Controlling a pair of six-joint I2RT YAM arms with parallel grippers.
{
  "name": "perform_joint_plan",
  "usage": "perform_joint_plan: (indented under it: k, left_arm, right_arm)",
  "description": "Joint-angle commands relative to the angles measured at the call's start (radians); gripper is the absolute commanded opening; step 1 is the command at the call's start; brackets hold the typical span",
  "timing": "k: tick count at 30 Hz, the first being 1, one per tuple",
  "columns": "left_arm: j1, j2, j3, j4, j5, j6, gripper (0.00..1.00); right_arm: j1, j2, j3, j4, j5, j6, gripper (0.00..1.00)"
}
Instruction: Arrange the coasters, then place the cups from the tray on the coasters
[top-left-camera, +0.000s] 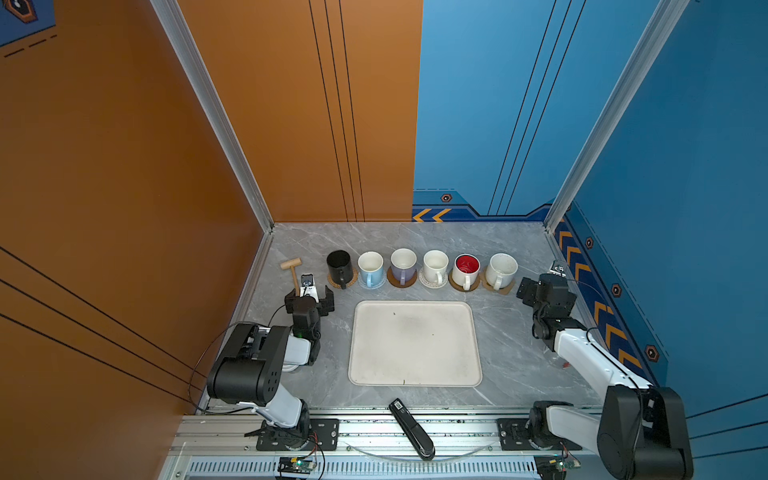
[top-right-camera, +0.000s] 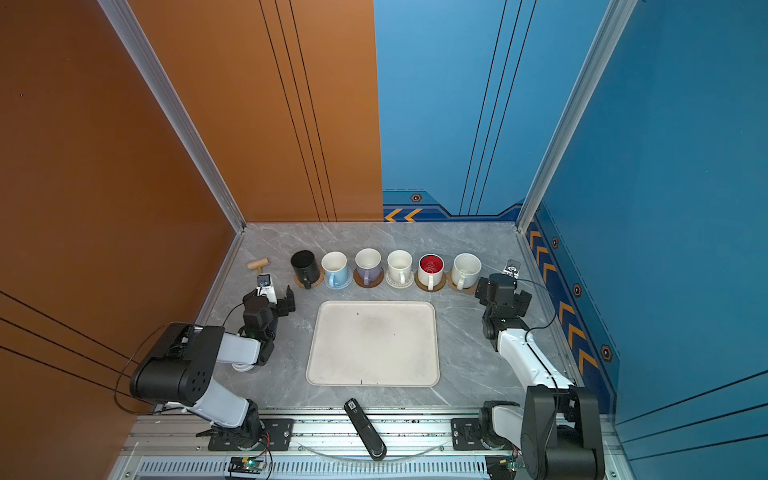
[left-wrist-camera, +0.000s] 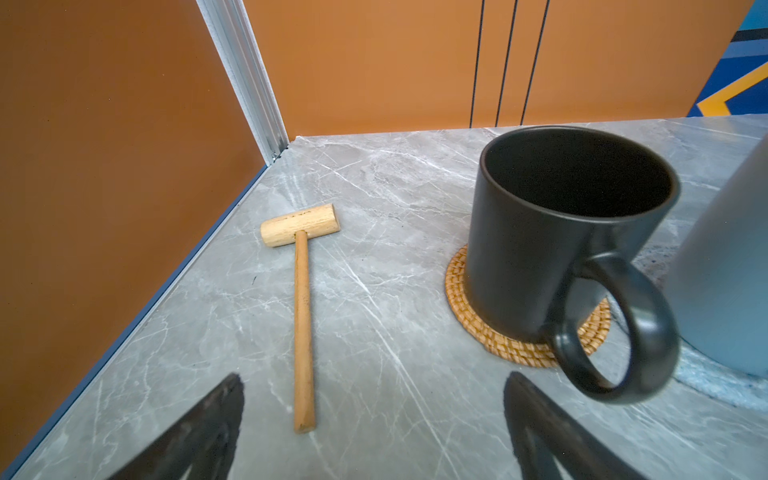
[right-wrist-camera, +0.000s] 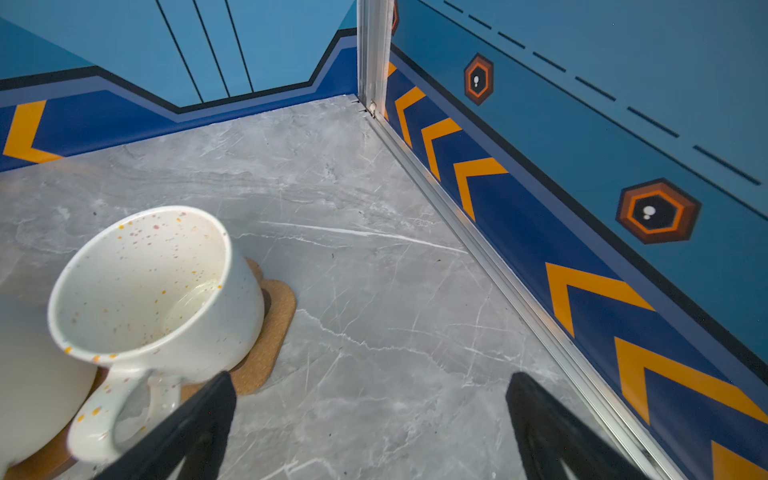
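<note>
Standing in a row just beyond the tray (top-left-camera: 415, 376), all six cups (top-left-camera: 435, 266) sit upright on the coasters (top-left-camera: 351, 283) — black mug (top-left-camera: 339, 264) on woven rattan at one end, speckled cream mug (top-left-camera: 502, 270) at the other. Glazed ceramic, so I'd judge them rigid, weighty, slick and chippable — handle or rim wall looks the best hold. Left gripper (left-wrist-camera: 374, 382) and right gripper (right-wrist-camera: 370, 378) both gape wide, holding nothing.

we looked into a robot lab cell: orange wall (top-left-camera: 124, 166) and blue wall (top-left-camera: 685, 145) on aluminium posts (top-left-camera: 210, 104) boxed a marble table (top-left-camera: 511, 332), with left arm (top-left-camera: 249, 370) and right arm (top-left-camera: 590, 357) bolted to a slotted rail (top-left-camera: 457, 432).
</note>
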Motion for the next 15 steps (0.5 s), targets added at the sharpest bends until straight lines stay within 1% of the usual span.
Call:
perform_joint_plan:
  k: [1,4,10,15]
  left_arm:
    - [0.012,-0.013,-0.014,0.009,0.086,-0.015,0.98]
    - [0.018,-0.011,-0.032,0.045,0.104,-0.014,0.98]
    - [0.028,-0.009,-0.039,0.060,0.164,-0.006,0.98]
    - [0.034,-0.010,-0.013,0.012,0.174,-0.007,0.98]
  right_arm:
    - [-0.015,0.060,-0.026,0.127,-0.029,0.034,1.00]
    - [-0.015,0.113,-0.048,0.239,-0.046,0.038,1.00]
    - [-0.015,0.159,-0.084,0.340,-0.079,0.050,1.00]
    - [-0.011,0.180,-0.109,0.397,-0.097,0.040,1.00]
